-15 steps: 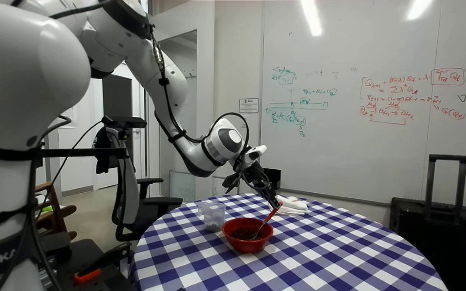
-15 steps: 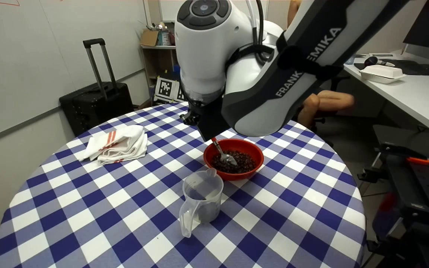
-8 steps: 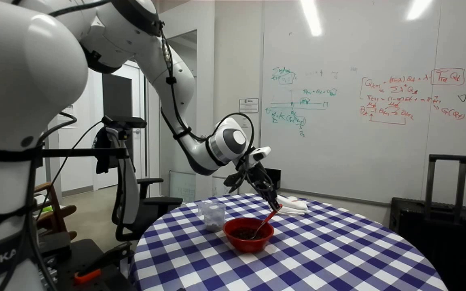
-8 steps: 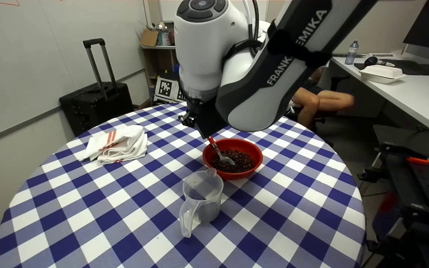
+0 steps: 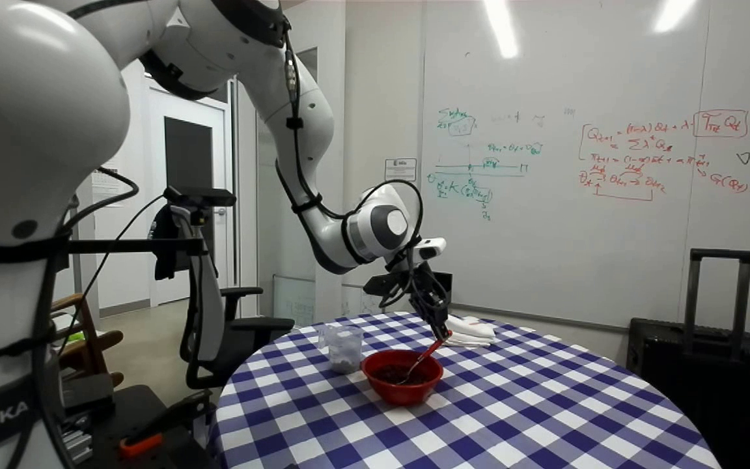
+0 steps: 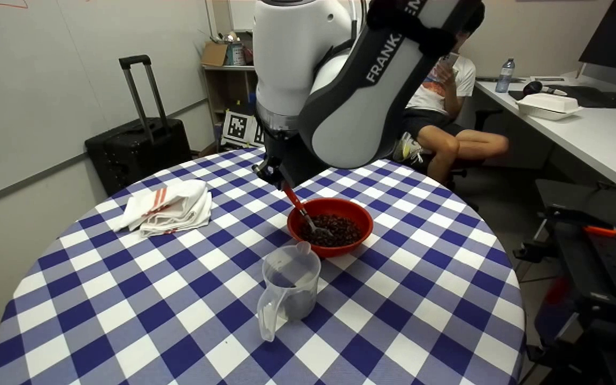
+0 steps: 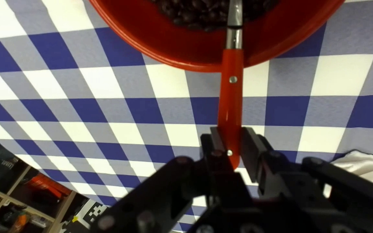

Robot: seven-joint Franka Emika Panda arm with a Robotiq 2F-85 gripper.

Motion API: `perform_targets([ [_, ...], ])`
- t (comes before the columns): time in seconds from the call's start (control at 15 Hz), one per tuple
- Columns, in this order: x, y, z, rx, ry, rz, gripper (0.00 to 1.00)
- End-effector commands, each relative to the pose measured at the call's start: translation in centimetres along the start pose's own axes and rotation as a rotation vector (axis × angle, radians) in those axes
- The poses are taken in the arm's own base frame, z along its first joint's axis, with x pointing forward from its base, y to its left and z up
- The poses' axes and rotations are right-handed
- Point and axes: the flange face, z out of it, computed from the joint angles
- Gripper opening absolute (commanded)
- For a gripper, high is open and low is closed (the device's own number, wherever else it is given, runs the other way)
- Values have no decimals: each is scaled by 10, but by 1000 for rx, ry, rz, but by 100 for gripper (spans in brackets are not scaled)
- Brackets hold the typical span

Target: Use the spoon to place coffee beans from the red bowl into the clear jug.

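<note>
My gripper [image 7: 230, 132] is shut on the red handle end of the spoon [image 7: 231, 97]; one pad presses each side. The spoon slants down into the red bowl [image 7: 173, 42], its metal head among the dark coffee beans [image 7: 202, 11]. In an exterior view the spoon [image 6: 297, 202] leans over the rim of the red bowl [image 6: 335, 251], and its head is partly sunk in the beans [image 6: 343, 227]. In the other view the gripper [image 5: 443, 332] is just above and beside the red bowl [image 5: 402, 392]. The clear jug [image 6: 292, 302] stands upright close to the bowl, handle away from it.
A folded white towel [image 6: 166, 208] with red stripes lies on the checkered table [image 6: 179, 321]; it also shows in the wrist view [image 7: 367, 171]. A black suitcase [image 5: 707, 378] stands beyond the table. A person [image 6: 441, 107] sits behind the table's far edge.
The arm has swung and the wrist has tilted, carrying the spoon's handle end a little. The spoon's head has moved through the beans and lies lower in them. The bowl has slid slightly.
</note>
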Motion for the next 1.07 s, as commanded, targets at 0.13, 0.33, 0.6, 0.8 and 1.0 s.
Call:
perform_targets([
  [0.13,17,6,-5,25,-36,-36,5],
  [0.33,22,12,-3,18,-37,-38,5],
  [0.6,27,18,-1,18,-55,-47,5],
  [0.8,35,21,0,37,-88,-51,5],
  [1.0,46,27,-3,59,-126,-58,5],
])
